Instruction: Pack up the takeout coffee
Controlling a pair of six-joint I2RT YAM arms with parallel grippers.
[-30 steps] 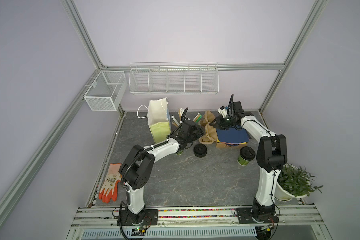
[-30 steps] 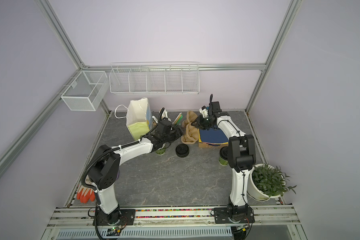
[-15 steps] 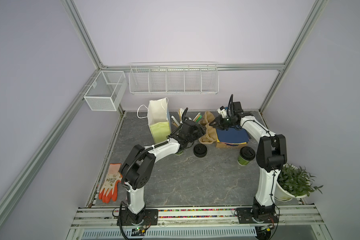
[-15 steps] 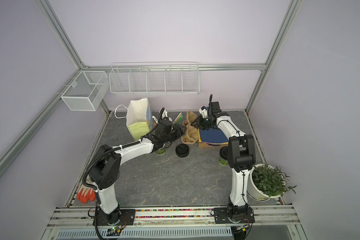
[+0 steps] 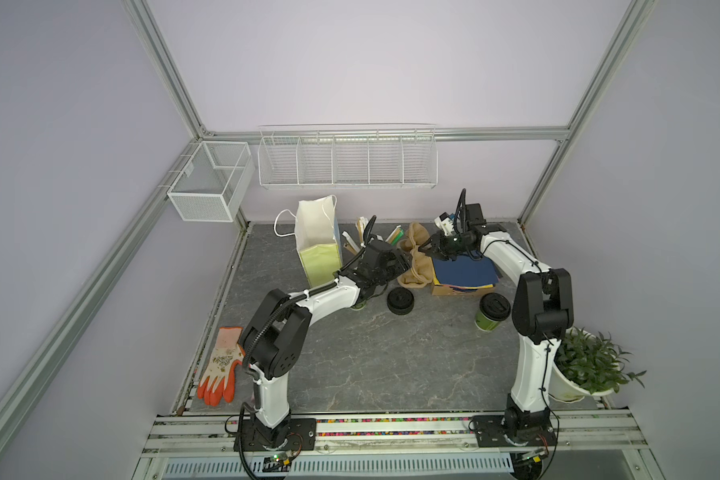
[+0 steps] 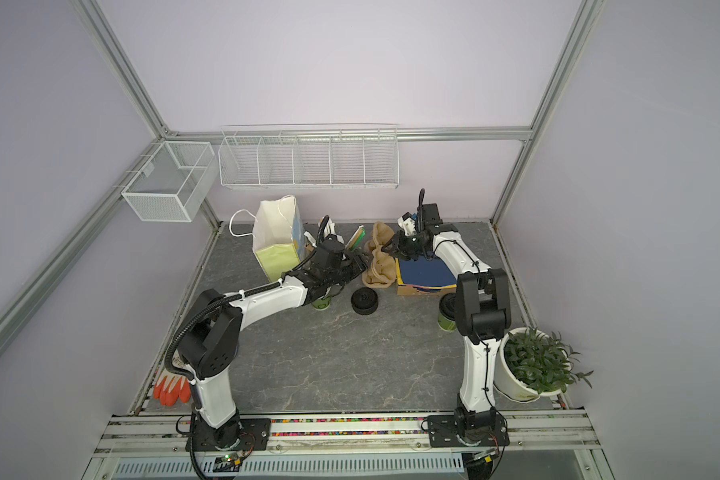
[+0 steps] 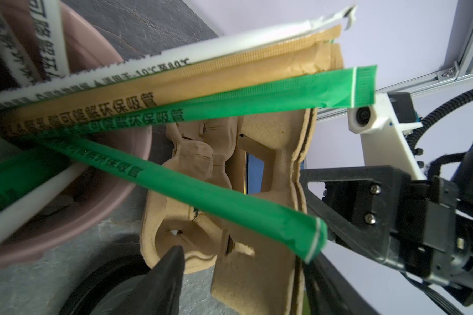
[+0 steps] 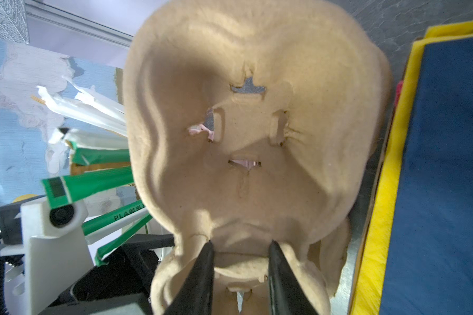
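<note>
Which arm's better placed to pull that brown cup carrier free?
Right, likely: the right pincer grips the cup carrier at its edge; the left pincer is open, beside it, near the straws.

In a top view the takeout coffee (image 6: 447,316) stands mostly behind the right arm (image 6: 481,309): only part of its black lid and a strip of green show. In both top views the stack of green cups (image 5: 357,306) sits under the left arm (image 5: 329,297), only its base visible. In a top view the orange glove (image 6: 167,390) is half covered by that arm's shoulder. In the left wrist view only 1 finger (image 7: 170,272) of the left gripper (image 7: 243,256) shows clearly; its other side is a blur at the bottom edge, and contact with the pulp carrier (image 7: 271,152) is unclear.
</note>
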